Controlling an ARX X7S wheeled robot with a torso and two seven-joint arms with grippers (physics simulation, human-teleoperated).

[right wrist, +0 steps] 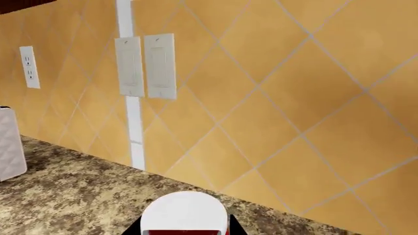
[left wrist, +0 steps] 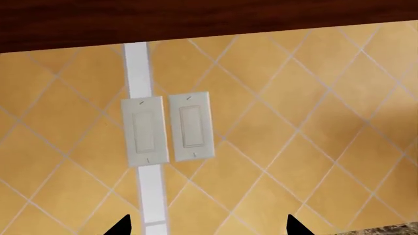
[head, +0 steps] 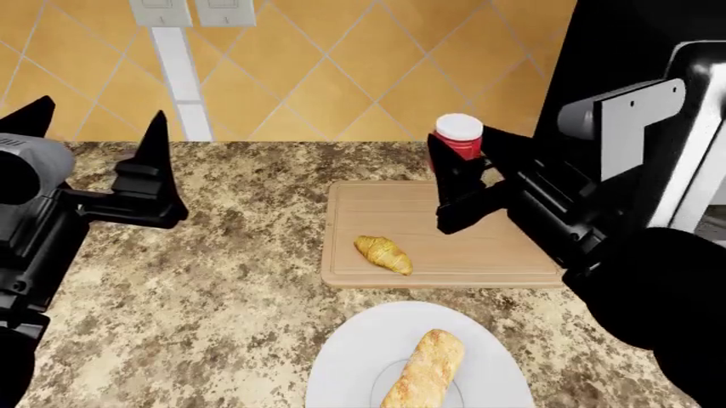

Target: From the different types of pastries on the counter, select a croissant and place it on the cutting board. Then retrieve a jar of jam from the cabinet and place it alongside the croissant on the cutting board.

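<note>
The croissant (head: 382, 253) lies on the cutting board (head: 499, 255), toward its left front. My right gripper (head: 457, 174) is shut on the jar of jam (head: 458, 137), red with a white lid, held above the board's far edge. In the right wrist view the jar's white lid (right wrist: 185, 213) fills the space between the dark fingers. My left gripper (head: 97, 119) is open and empty, raised over the counter (head: 227, 255) at the left; its two fingertips (left wrist: 121, 226) point at the tiled wall.
A round white plate (head: 352, 357) with a baguette-like loaf (head: 423, 370) sits at the counter's front. Two wall switches (left wrist: 168, 128) and a white strip are on the orange tile backsplash. A white appliance (right wrist: 10, 142) stands at the far left. A dark cabinet underside (left wrist: 196, 19) hangs above.
</note>
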